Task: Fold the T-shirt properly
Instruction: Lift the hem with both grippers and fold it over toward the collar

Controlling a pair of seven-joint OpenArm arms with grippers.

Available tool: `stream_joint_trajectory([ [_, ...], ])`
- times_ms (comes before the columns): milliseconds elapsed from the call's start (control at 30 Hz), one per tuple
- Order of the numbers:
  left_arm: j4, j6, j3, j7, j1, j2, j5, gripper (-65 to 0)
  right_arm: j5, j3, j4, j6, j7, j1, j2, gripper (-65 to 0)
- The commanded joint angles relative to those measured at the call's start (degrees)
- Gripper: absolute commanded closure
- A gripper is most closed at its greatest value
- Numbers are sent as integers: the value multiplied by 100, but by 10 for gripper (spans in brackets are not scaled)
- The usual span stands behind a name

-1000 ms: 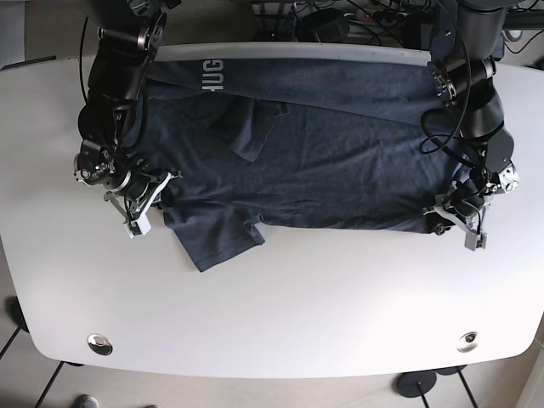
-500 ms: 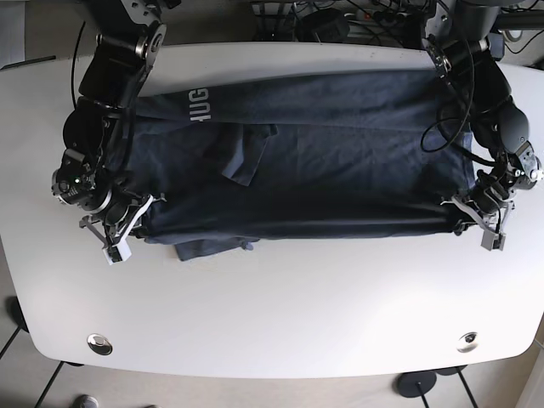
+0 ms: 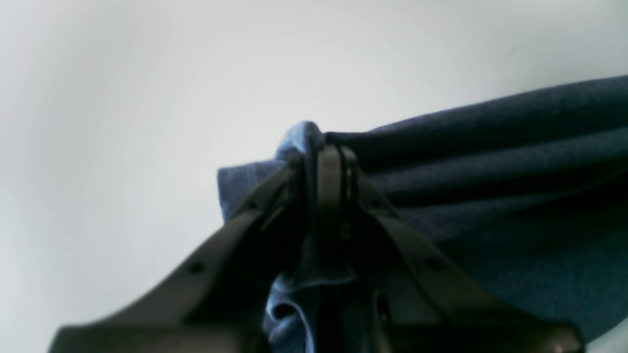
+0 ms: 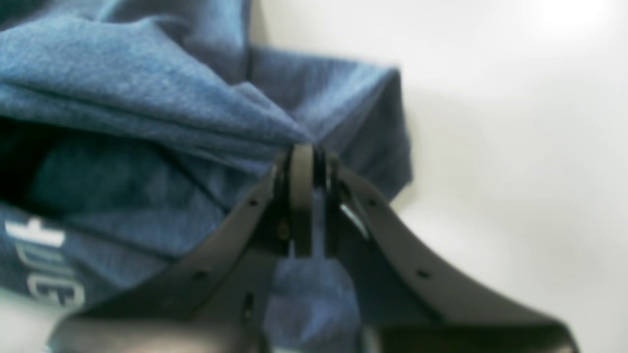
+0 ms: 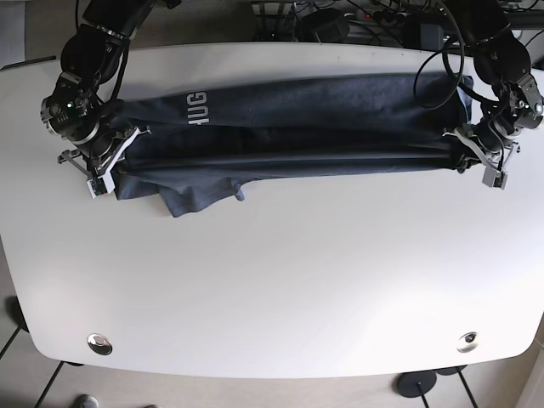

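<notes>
Left gripper and right gripper are each clamped on a corner of the T-shirt, stretched between them. Tension should be kept even and the held edge laid level with the far edge, trailing sleeve tucked.

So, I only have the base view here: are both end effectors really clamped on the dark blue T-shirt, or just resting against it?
Observer: Clamped. The left wrist view shows the left end effector shut on a bunched corner of the dark blue cotton T-shirt.
Operator: And the right?
Observer: The right wrist view shows the right end effector shut on a folded corner.
Operator: Deep bite?
Observer: Yes, in both wrist views cloth shows behind the tips.
</notes>
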Motion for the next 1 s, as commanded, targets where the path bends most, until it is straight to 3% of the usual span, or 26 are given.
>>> stream_joint_trajectory([
  [33,271,16,-41,-124,96,-130,33,0,-12,55,131,-34,113,-59,85,-19],
  [200,359,21,-14,-124,325,-174,33,-6,23,64,131,-34,122,-411,68,-25],
  [267,376,21,-14,-124,439,-174,33,-133,454,64,140,-34,122,-542,85,-38],
  [300,438,21,-14,-124,483,-174,33,-197,727,64,192,-34,122,-613,120,-76],
  [400,816,16,-14,-124,527,-174,33,-307,1157,20,474,-34,96,-630,112,-320],
  [500,1379,16,-14,-124,712,-156,-3,-299,1140,-59,438,-34,-107,-156,-3,-574],
  [567,1572,16,-14,-124,712,-139,15,-299,1017,-235,315,-34,-397,196,-55,-572],
  [700,1220,16,83,-124,712,-139,41,-285,806,-894,-388,-34,-432,952,-73,-517],
  [900,544,16,206,-132,720,-174,50,-257,823,-991,-2076,-34,-300,1734,-82,-517],
  [1000,394,16,214,-132,729,-139,437,-257,823,-1008,-2586,-34,-19,1787,-90,-517],
])
